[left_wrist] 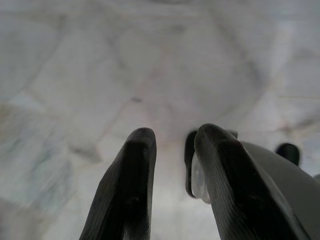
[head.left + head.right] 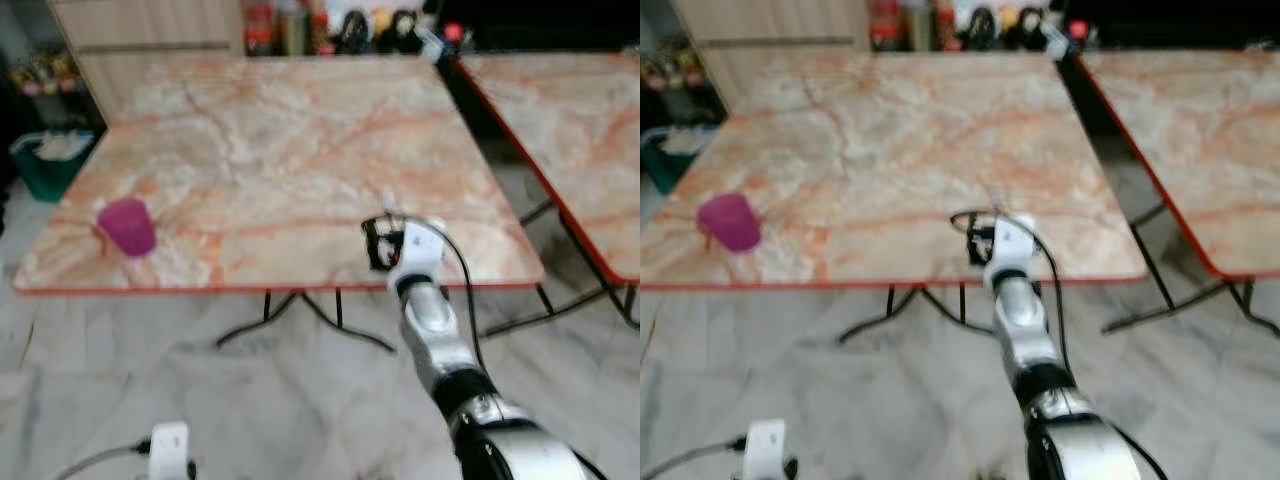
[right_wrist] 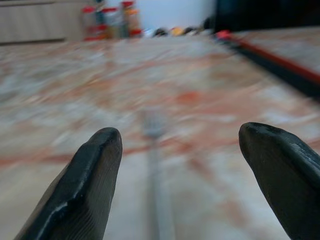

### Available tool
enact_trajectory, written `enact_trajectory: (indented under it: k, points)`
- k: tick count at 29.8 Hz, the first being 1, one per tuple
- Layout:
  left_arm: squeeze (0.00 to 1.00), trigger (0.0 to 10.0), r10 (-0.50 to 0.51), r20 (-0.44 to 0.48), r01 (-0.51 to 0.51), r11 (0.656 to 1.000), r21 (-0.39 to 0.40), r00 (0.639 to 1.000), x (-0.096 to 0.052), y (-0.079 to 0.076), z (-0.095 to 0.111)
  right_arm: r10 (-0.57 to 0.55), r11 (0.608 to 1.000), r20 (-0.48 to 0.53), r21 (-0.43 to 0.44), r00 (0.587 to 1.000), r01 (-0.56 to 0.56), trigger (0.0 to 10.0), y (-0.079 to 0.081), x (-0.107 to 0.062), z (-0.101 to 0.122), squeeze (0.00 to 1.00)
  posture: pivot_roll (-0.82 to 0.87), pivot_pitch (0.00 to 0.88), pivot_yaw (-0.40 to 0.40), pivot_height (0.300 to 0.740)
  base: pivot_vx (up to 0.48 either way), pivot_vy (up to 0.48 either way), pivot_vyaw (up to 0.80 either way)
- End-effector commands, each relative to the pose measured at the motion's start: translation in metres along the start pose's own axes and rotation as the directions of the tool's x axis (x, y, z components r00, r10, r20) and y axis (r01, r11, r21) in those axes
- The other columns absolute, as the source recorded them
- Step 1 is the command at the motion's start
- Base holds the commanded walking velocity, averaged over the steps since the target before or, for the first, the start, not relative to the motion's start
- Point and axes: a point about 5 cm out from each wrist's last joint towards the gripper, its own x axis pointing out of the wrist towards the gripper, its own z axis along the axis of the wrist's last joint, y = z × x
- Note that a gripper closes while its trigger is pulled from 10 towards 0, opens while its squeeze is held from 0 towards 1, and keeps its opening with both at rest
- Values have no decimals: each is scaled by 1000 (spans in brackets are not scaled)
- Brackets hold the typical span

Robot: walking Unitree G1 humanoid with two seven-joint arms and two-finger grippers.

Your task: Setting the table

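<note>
Standing before a square marble-patterned table with a red rim, right arm stretched out over its near edge. Right gripper hovering low above the tabletop with its two black fingers spread wide and nothing between them. Lying on the stone between those fingers and just ahead of them, a thin grey metal utensil, probably a fork, lengthwise along the direction of the gripper; too blurred to tell tines from handle with certainty. Seen from the head as only a small pale sliver just beyond the wrist, near the front right part of the table.

Towards the near left corner, well apart from the gripper, a small magenta plastic cup, upright.

Left gripper hanging low beside the body over the pale marble floor, fingers slightly parted, holding nothing.

About handling, as a judgement: light and stiff, not fragile, but flat against a smooth hard surface and probably slippery, so difficult to get under. Best taken across the narrow handle near its middle, fingertips pressed down to the stone on both sides and then closed. Some risk of sliding or pivoting away if only one finger touches first.

Second similar table standing to the right, across a gap.
</note>
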Motion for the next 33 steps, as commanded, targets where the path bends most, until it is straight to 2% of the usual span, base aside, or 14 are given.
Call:
enact_trajectory:
  k: [1,10,16,20,33]
  points:
    - [0,10000,20,-14,-20,1000,7,1000,0,8,-3,24,1000,14,10,1000,-24,10000,11,2,5,0,93,81,-27,715,244,0,0]
    - [0,10000,21,-6,-21,1000,9,1000,1,9,1,31,999,12,5,999,-31,10000,12,2,5,0,95,88,-26,715,247,0,0]
    - [0,10000,25,-11,-25,1000,6,1000,0,9,-1,61,997,48,-53,997,-58,10000,14,1,8,0,99,100,-27,715,261,0,177]
    - [0,10000,26,-16,-26,1000,4,1000,-1,10,-4,44,999,35,-8,998,-44,10000,15,1,6,0,99,103,-27,715,263,0,600]
    - [0,10000,30,-13,-30,1000,-1,999,-1,10,-3,52,999,30,-11,998,-52,10000,17,1,5,0,101,111,-27,715,261,0,0]
